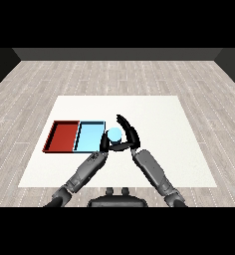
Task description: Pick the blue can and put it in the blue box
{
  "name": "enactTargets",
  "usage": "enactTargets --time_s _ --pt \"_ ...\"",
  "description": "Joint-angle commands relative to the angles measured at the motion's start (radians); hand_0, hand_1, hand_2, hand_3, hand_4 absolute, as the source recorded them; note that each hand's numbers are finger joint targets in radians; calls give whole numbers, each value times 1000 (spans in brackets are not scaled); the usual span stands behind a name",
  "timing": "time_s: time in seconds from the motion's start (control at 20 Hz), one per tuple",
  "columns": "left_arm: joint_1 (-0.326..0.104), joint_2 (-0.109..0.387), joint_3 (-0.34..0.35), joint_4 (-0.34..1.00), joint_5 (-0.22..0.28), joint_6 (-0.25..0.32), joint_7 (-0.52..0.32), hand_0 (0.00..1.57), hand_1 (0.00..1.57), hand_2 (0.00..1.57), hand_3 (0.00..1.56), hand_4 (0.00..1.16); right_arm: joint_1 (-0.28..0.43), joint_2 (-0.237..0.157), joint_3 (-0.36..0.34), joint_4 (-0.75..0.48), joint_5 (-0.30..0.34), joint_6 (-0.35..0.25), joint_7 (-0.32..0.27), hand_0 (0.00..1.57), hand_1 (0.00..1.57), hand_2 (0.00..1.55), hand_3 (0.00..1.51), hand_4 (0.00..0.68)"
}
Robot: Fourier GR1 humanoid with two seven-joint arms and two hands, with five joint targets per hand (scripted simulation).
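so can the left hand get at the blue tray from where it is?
Probably yes: the left hand sits right beside the blue tray, with nothing between them; the can is on its other side.

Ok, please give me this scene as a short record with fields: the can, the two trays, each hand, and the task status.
can: blue can, just right of the light blue tray, not inside it
blue tray: light blue tray, nothing in it
red tray: red tray, left of the blue one, touching it
right hand: right hand curled round the can
left hand: left hand beside the can, by the blue tray's right edge; grip unclear
surface: white table
status: can held, not yet in tray
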Motion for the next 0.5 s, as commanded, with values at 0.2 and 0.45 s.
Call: enactTargets --time_s 0.2,0.45 --pt "19 -3 34 9 -62 14 -3 1571 1571 1571 1484 1146 73 -48 -131 -86 -87 169 -45 0 0 0 0 0" --pt "6 74 141 83 -67 -74 -42 1571 1571 1571 1472 1128 254 -146 -122 -379 -83 163 52 0 0 0 0 0"
